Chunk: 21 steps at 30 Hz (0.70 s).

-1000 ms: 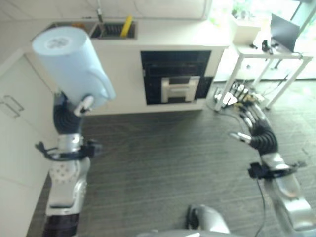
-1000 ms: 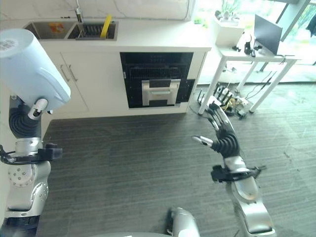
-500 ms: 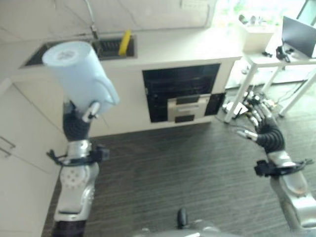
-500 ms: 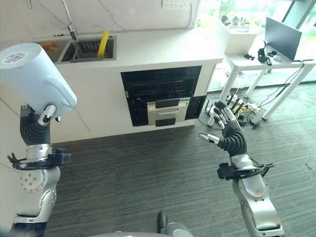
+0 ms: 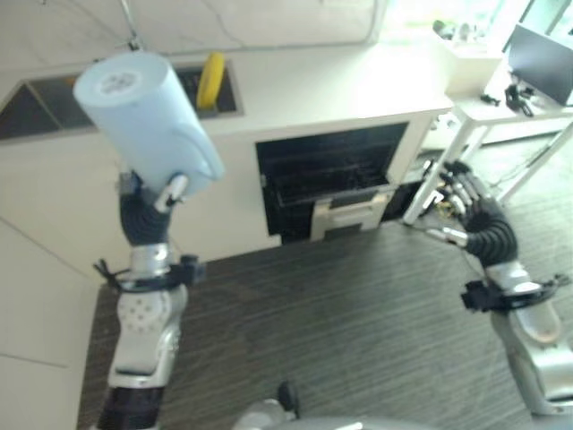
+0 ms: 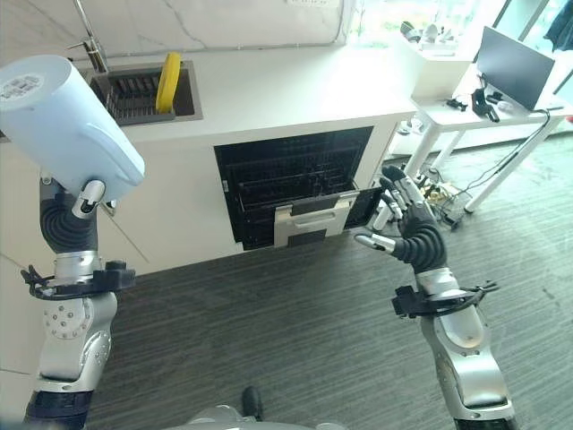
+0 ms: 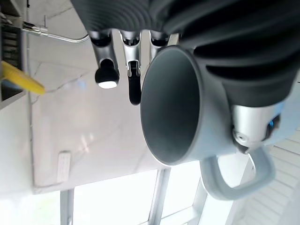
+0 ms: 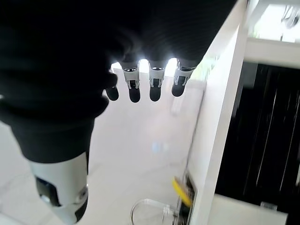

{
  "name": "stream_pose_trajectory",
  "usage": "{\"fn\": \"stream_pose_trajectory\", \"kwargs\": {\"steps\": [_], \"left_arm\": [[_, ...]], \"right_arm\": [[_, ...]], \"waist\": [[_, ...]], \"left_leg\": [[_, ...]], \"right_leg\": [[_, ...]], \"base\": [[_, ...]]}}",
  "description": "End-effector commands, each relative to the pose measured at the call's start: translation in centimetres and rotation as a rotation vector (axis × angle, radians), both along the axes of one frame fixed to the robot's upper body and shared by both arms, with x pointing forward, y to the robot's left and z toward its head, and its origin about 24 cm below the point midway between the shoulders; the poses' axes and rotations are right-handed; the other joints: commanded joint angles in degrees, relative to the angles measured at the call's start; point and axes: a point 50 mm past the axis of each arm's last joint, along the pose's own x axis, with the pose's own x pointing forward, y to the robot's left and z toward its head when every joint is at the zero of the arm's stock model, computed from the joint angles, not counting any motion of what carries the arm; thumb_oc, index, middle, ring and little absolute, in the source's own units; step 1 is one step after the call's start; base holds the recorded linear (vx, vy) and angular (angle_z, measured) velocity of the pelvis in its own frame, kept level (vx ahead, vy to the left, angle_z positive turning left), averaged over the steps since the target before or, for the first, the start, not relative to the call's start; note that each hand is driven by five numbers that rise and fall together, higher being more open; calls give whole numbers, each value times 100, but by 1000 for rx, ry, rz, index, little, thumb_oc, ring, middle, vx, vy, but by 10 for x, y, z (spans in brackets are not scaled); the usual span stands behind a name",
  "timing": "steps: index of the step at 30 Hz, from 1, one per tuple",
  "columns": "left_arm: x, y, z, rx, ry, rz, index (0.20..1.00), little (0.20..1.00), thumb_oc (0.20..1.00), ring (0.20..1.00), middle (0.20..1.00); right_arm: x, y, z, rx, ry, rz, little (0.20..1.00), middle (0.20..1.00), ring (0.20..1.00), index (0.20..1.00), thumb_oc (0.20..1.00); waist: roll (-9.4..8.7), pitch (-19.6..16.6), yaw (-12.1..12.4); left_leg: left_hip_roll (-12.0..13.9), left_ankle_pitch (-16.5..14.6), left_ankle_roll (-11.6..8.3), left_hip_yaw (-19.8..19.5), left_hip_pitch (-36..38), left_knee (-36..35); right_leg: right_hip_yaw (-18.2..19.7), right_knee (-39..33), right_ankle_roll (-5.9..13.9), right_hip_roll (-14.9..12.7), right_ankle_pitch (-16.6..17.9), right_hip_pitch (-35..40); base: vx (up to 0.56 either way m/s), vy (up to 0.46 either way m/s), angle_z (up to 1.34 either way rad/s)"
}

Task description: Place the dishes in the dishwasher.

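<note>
A light blue mug (image 6: 67, 125) with a handle is raised at the left, tilted, its base facing me. My left hand (image 6: 70, 224) is shut on it from below, the thumb (image 6: 89, 195) against its side. In the left wrist view the mug (image 7: 183, 108) looks empty inside, with the fingers (image 7: 133, 70) along its wall. The dishwasher (image 6: 286, 184) is set under the white counter (image 6: 295, 90); its dark inside and rack show, and a white front panel (image 6: 309, 219) leans out. My right hand (image 6: 407, 228) is open in the air by the dishwasher's right edge, holding nothing.
A sink (image 6: 134, 90) with a yellow thing (image 6: 166, 70) in it and a faucet (image 6: 89, 40) lies in the counter at the left. A white table (image 6: 466, 112) with a laptop (image 6: 515, 67) stands at the right, cables beneath it. Dark striped floor (image 6: 269, 340) lies before the counter.
The whole picture has shifted, and the counter and dishwasher look nearer. My right hand now shows right beside the dishwasher's edge. The left hand still holds the mug up.
</note>
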Motion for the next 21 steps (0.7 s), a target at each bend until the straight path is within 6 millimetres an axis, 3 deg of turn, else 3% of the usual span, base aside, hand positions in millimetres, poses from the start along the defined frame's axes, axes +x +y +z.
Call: {"fn": "stream_pose_trajectory", "kwargs": {"steps": [1,2,3,5,6,9,12,15,18,21], "left_arm": [[-9,6,9,95,-49,6,200,200,200,200,200],[-8,5,9,102,-49,10,200,200,200,200,200],[-3,5,12,99,-45,4,200,200,200,200,200],[0,2,15,103,-52,-14,200,200,200,200,200],[0,-1,15,92,-48,-32,200,200,200,200,200],[-2,-3,17,107,-57,-5,200,200,200,200,200],[-3,-1,19,123,-62,1,200,200,200,200,200],[-2,-1,17,113,-51,18,200,200,200,200,200],[-7,5,15,95,-44,43,200,200,200,200,200],[-8,2,15,89,-37,37,200,200,200,200,200]], "right_arm": [[-1,0,9,-8,-74,-1,1000,1000,1000,1000,1000],[0,2,8,-8,-68,11,1000,1000,1000,1000,1000],[3,6,3,-16,-47,28,1000,1000,1000,1000,1000],[2,6,2,-13,-50,28,1000,1000,1000,1000,1000],[0,5,4,-12,-58,27,1000,1000,1000,1000,1000],[1,13,10,-19,-59,57,1000,1000,1000,1000,1000],[3,13,15,-13,-73,67,1000,1000,1000,1000,1000],[10,18,19,-11,-71,68,1000,1000,1000,1000,1000],[13,18,22,-12,-63,101,1000,1000,1000,1000,1000],[10,10,22,-16,-53,85,1000,1000,1000,1000,1000]], "waist": [[14,-500,83],[56,-456,41],[88,-437,55],[110,-351,-36],[118,-282,-184],[140,-205,-386],[97,-238,-345],[112,-317,-289],[214,-419,-338],[247,-382,-412]], "left_leg": [[6,268,-394,-313,-584,-200],[54,225,-401,-390,-464,-200],[120,230,-555,-604,-336,-200],[241,154,-663,-735,-180,-200],[332,-13,-735,-786,-25,-200],[478,-275,-808,-781,298,-200],[629,-387,-862,-832,384,-200],[968,-318,-1035,-752,533,-200],[1275,-170,-1239,-708,793,-185],[1502,344,-1381,-592,552,428]], "right_leg": [[28,1691,425,415,1054,-642],[57,1958,385,391,1030,-1026],[-267,1098,225,-69,611,-1135],[-320,207,185,-422,730,-1149],[-151,-560,299,-720,1155,-1217],[189,-1152,530,-1087,1931,-1585],[185,-1395,622,-1141,1945,-1465],[-30,-1423,646,-1004,1657,-1232],[-5,-1427,461,-627,1393,-1147],[30,-1427,217,-338,1224,-960]], "base": [[148,176,55],[267,3,49],[307,-140,44],[269,-311,16],[250,-347,26],[281,-409,47],[282,-578,6],[236,-525,18],[220,-463,-18],[130,-362,-23]]}}
